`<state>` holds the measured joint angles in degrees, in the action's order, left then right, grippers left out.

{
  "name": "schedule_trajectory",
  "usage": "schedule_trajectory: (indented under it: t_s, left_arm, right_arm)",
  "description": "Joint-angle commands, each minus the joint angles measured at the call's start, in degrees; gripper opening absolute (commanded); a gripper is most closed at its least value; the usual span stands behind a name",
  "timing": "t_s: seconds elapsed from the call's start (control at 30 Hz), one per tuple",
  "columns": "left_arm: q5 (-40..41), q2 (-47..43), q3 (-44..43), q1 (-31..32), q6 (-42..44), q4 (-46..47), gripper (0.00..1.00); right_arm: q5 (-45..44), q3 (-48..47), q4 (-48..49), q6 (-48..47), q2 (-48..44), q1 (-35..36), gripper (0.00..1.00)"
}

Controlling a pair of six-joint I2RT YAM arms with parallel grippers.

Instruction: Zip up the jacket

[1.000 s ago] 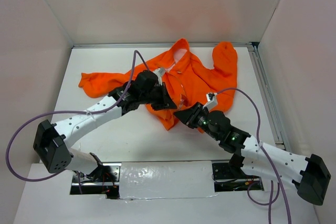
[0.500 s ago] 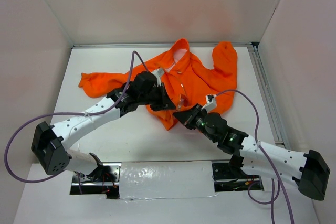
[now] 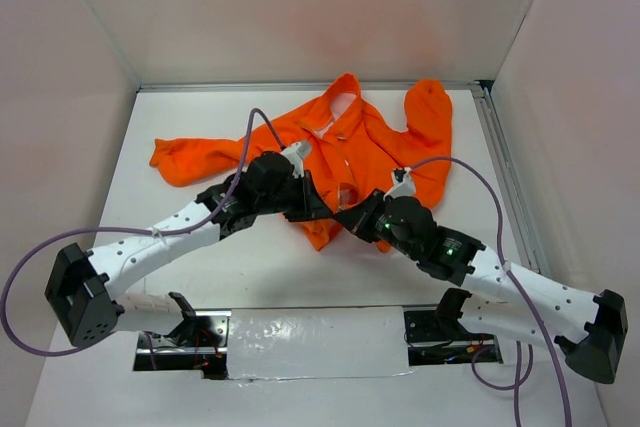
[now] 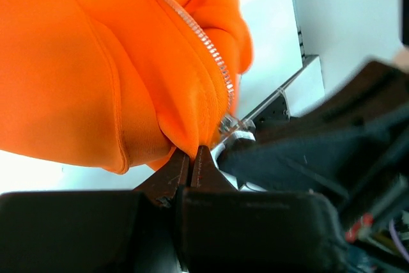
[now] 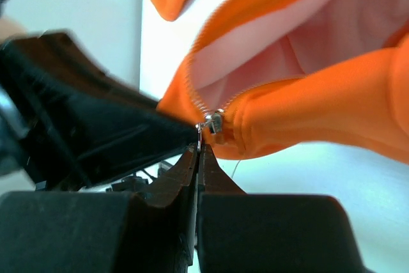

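Observation:
The orange jacket (image 3: 370, 147) lies spread at the back of the white table, collar far, hem near me. Its silver zipper (image 4: 208, 46) runs down the front. My left gripper (image 3: 322, 209) is shut on the jacket's hem beside the zipper bottom; the left wrist view shows orange cloth (image 4: 128, 75) pinched between the jaws (image 4: 192, 155). My right gripper (image 3: 345, 219) is shut on the silver zipper pull (image 5: 211, 124), just right of the left gripper. The pale pink lining (image 5: 307, 43) shows above the slider in the right wrist view.
One sleeve (image 3: 190, 159) stretches to the left, the other (image 3: 430, 112) folds up at the back right. White walls enclose the table on three sides. A metal rail (image 3: 505, 177) runs along the right edge. A purple cable (image 3: 250, 137) loops over the left arm.
Both grippers have hardly moved and are still near each other at the hem. The right gripper has closed; the hem is bunched between them.

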<state>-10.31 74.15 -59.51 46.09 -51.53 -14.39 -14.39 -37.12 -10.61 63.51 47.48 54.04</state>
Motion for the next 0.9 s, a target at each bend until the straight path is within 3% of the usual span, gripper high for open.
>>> schedule_trajectory:
  t_s: [0.0, 0.3, 0.57, 0.87]
  left_arm:
    - [1.4, -3.2, 2.5, 1.7, 5.2, 1.8, 0.00]
    - [2.1, -3.7, 5.1, 6.7, 9.8, 0.3, 0.00]
    - [2.2, -3.4, 7.4, 7.2, 10.7, -1.5, 0.00]
    - [-2.7, -2.5, 5.7, 7.2, 14.4, -3.7, 0.00]
  right_arm:
    - [-0.3, -4.8, -3.8, 3.1, -0.6, -4.4, 0.00]
    - [9.1, -3.6, 0.9, -0.9, -1.3, -10.5, 0.00]
    - [3.4, -8.9, -9.5, -9.1, 1.6, -13.1, 0.00]
    - [-1.3, -9.3, -4.6, -12.8, 5.9, -17.8, 0.00]
